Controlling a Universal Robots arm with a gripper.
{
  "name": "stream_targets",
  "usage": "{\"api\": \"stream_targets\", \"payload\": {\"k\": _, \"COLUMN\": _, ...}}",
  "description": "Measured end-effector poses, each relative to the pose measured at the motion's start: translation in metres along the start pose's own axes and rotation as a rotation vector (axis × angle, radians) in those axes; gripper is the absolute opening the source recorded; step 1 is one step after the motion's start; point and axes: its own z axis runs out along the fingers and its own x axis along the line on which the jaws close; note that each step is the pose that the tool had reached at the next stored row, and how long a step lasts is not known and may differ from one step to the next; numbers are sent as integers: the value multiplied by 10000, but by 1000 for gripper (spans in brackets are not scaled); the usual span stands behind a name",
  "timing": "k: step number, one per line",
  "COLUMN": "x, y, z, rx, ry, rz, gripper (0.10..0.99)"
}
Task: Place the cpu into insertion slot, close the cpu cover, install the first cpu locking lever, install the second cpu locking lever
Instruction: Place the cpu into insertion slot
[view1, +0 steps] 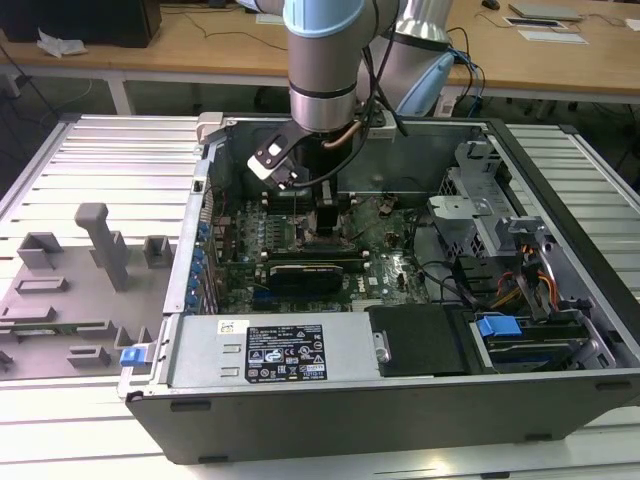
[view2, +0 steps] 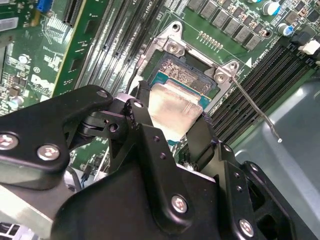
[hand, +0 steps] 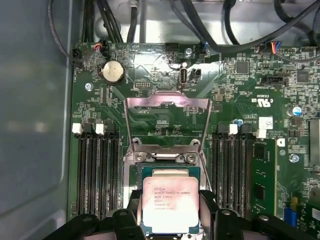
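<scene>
So we've got the arm (view1: 322, 60) coming straight down into the open computer case (view1: 300, 400), wrist aimed at the green motherboard (view1: 390, 250). In the first wrist view the end effector (hand: 170, 214) is clamped on the cpu (hand: 170, 195), one finger on each side. The chip sits right over the insertion slot (view2: 186, 72); we can't tell if it's touching. The cpu cover (hand: 167, 101) is flipped up, and a locking lever (view2: 254, 105) sticks out beside the socket. The case lies on a slatted metal table (view1: 90, 150), with grey fixtures (view1: 105, 240) at the exterior view's left and wooden tables (view1: 200, 50) behind.
</scene>
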Motion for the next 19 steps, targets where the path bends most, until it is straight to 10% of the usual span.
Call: {"api": "stream_targets", "payload": {"k": 19, "x": 39, "y": -49, "z": 223, "rx": 0, "ry": -22, "rz": 467, "gripper": 541}}
